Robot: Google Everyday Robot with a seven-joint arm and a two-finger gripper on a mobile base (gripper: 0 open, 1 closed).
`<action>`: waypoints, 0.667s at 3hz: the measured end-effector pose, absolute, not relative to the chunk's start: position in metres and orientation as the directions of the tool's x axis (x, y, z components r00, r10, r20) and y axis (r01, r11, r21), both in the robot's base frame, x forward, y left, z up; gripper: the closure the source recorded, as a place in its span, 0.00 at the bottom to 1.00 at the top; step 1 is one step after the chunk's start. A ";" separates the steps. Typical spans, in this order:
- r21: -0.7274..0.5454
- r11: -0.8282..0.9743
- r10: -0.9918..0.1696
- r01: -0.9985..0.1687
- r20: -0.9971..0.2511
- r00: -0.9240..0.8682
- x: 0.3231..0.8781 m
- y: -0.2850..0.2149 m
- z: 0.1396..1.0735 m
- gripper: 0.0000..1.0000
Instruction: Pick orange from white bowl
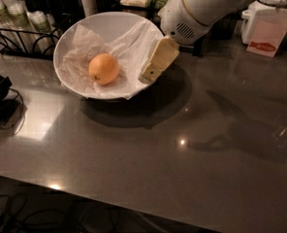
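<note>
Cream gripper [151, 74] at bowl [109, 25] rim, orange [103, 68] (smooth)

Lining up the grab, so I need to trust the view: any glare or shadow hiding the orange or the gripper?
Camera view: the orange is evenly lit, no glare on it; the gripper, at the right rim of the bowl, right of the orange, is lit too; glare is only a large bright patch at the left and small bright spots on the table, and the bowl's shadow falls on the table in front of it.

Table [134, 159], toward far-left corner: tilted bowl [109, 24], paper-lined [133, 47], orange [103, 69] inside; gripper [151, 74] at bowl's right rim, apart from orange.
</note>
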State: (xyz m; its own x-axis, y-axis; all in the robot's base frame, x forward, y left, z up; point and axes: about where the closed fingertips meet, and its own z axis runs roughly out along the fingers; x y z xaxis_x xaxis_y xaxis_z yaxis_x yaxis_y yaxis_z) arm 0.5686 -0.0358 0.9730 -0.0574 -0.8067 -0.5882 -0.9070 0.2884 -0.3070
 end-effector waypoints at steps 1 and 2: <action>-0.263 0.321 -0.759 -0.910 -0.646 -0.082 0.596 -0.004 0.972 0.00; -0.209 0.293 -0.726 -0.933 -0.684 -0.075 0.619 0.044 0.963 0.00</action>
State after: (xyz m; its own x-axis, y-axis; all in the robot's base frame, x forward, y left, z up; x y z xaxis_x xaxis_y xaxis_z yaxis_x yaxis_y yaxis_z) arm 0.6192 0.0442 0.9630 -0.0748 -0.7260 -0.6837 -0.9328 0.2933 -0.2094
